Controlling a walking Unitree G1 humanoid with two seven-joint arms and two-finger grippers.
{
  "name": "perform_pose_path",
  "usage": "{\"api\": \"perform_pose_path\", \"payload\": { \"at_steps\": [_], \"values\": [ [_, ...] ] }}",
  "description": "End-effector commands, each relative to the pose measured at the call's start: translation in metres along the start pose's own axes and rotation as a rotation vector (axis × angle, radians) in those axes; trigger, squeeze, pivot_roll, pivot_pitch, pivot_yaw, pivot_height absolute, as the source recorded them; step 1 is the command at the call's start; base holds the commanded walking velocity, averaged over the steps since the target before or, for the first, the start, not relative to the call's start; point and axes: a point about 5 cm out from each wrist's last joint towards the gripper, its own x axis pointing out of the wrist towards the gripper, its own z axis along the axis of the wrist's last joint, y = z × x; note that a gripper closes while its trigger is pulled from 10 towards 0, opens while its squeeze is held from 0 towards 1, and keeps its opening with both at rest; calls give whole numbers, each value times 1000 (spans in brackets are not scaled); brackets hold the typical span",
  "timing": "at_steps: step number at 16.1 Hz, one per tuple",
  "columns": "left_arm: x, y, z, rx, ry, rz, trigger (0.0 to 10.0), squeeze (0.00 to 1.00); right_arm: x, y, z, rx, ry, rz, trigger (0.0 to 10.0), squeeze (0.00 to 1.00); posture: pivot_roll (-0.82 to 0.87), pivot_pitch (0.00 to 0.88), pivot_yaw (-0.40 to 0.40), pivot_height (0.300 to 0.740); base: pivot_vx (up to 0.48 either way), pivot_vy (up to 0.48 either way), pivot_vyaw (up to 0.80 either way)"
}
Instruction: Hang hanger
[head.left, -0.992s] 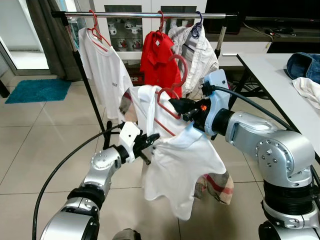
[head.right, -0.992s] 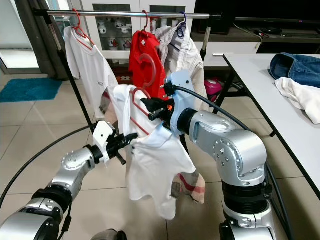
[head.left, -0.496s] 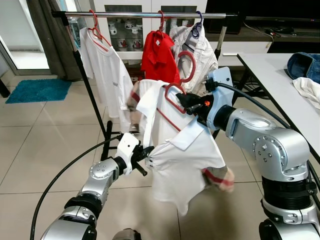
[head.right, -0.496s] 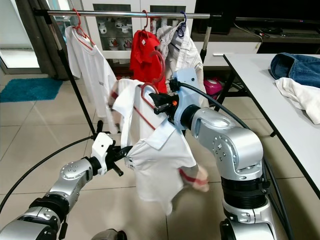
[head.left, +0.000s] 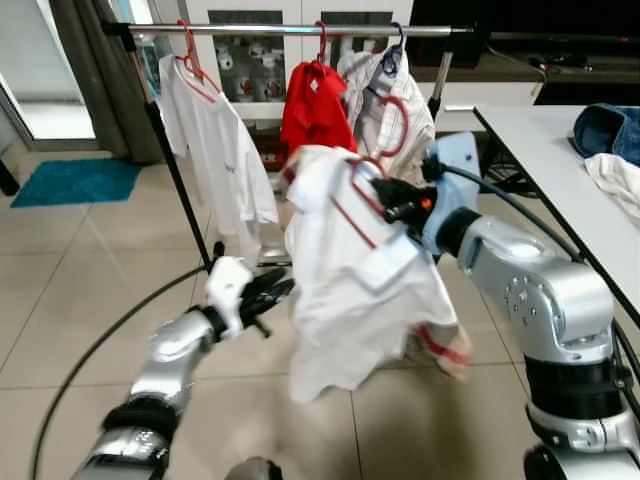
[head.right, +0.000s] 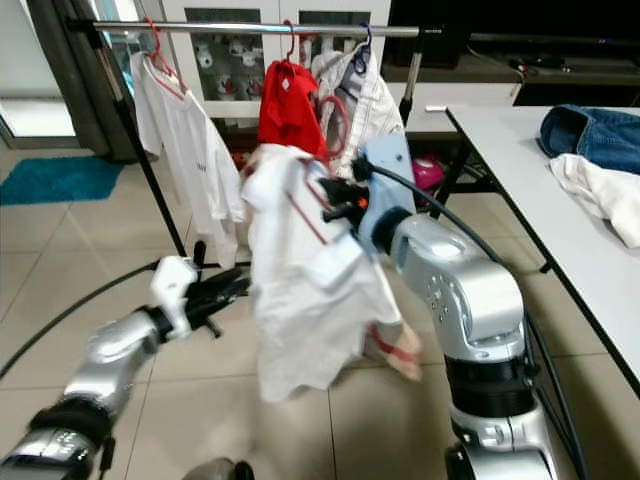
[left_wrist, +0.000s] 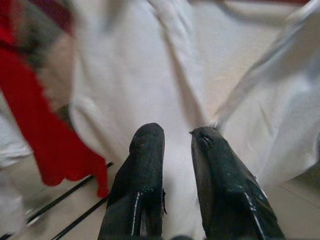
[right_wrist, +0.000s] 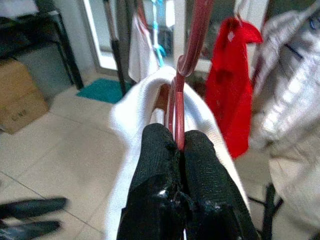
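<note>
Right pincer (right_wrist: 179, 142) clamped, left pincer (left_wrist: 175, 142) apart

A white shirt (head.left: 350, 290) is showing a red-striped check lining — its hanger (right_wrist: 181, 75) is red.

Clothes rail (head.left: 300, 30) spans the back, three garments hanging on it: T-shirt (head.left: 215, 140) at left, polo (head.left: 315, 115) in the middle, jacket (head.left: 395, 105) just right of it. Cabinet (head.left: 260, 60) stands behind the rail. In front of the rail, right gripper (right_wrist: 177, 145) holds the hanger (head.left: 385, 140) up, jaws clamped on its neck, a shirt (head.left: 350, 290) draped on the hanger and hanging toward the floor. Left gripper (head.left: 262, 292) sits left of the shirt, lower, apart from it. Desk (head.left: 560, 180) runs along the right, jeans (head.left: 605, 130) and a cloth (head.left: 620, 180) on its far end. Mat (head.left: 75, 180) lies on the floor far left.
</note>
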Motion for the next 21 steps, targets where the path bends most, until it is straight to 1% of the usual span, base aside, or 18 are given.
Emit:
{"api": "perform_pose_path", "payload": {
  "at_steps": [1, 3, 5, 6, 7, 8, 9, 10, 11, 12, 13, 14, 15, 16, 17, 19, 21],
  "values": [
    [-3, 4, 7, 5, -30, 14, 10000, 1000, 0, -3, -3, -14, -8, -22, 0, 0, -74, 0, 48, 740, 0, 0, 0],
    [-11, 7, 19, -19, -94, 53, 10000, 1000, 1, -10, -18, -17, -9, -60, 0, 0, -65, 0, 57, 740, 0, 0, 0],
    [-13, 5, 23, -18, -99, 76, 10000, 1000, 3, -12, -27, -26, -16, -91, 0, 0, -65, 0, 50, 740, 0, 0, 0],
    [-15, 6, 30, -24, -109, 123, 10000, 812, 2, -12, -40, -10, 3, -107, 0, 0, -62, 0, 49, 740, 0, 0, 0],
    [-17, 7, 33, -9, -97, 157, 10000, 118, 0, -12, -47, 5, 17, -116, 0, 0, -55, 0, 52, 740, 0, 0, 0],
    [-21, 7, 40, 56, -101, 244, 10000, 0, -5, -12, -58, 62, 19, -156, 0, 0, -48, 0, 50, 740, 0, 0, 0],
    [-25, 9, 46, 40, -114, 352, 10000, 0, -11, -17, -66, 92, -4, -231, 3529, 0, -34, 0, 43, 740, 0, 0, 0],
    [-27, 10, 50, -2, -127, 412, 10000, 0, -16, -20, -73, 80, -6, -283, 10000, 0, -27, 0, 32, 740, 0, 0, 0],
    [-29, 12, 52, -21, -130, 448, 10000, 0, -18, -23, -79, 81, 15, -320, 10000, 0, -25, 0, 22, 740, 0, 0, 0],
    [-31, 13, 58, -49, -142, 487, 10000, 0, -21, -24, -90, 78, 38, -371, 10000, 0, -22, 0, 16, 740, 0, 0, 0],
    [-31, 11, 64, -57, -151, 488, 10000, 0, -23, -23, -97, 57, 28, -381, 10000, 0, -20, 0, 26, 740, 0, 0, 0],
    [-27, 7, 64, -65, -148, 472, 10000, 0, -22, -20, -100, 105, 7, -339, 10000, 0, -19, 0, 30, 740, 296, 0, 0],
    [-20, 3, 67, -67, -145, 459, 10000, 0, -19, -18, -101, 174, -20, -343, 10000, 0, -14, 0, 36, 740, 334, 0, 0],
    [-16, 1, 70, -65, -137, 455, 10000, 0, -17, -16, -100, 187, -30, -347, 10000, 0, -16, 0, 28, 740, 341, 0, 800],
    [-15, 0, 71, -61, -136, 457, 10000, 0, -16, -15, -99, 168, -25, -340, 10000, 0, -17, 0, 26, 740, 341, 0, 800],
    [-16, -2, 74, -68, -125, 464, 10000, 0, -14, -10, -97, 102, -10, -303, 10000, 0, -18, 0, 39, 740, 354, 0, 800],
    [-16, -6, 70, -72, -99, 455, 10000, 0, -14, -12, -98, 103, -27, -308, 10000, 0, -9, 0, 44, 740, 373, 0, 0]
  ]
}}
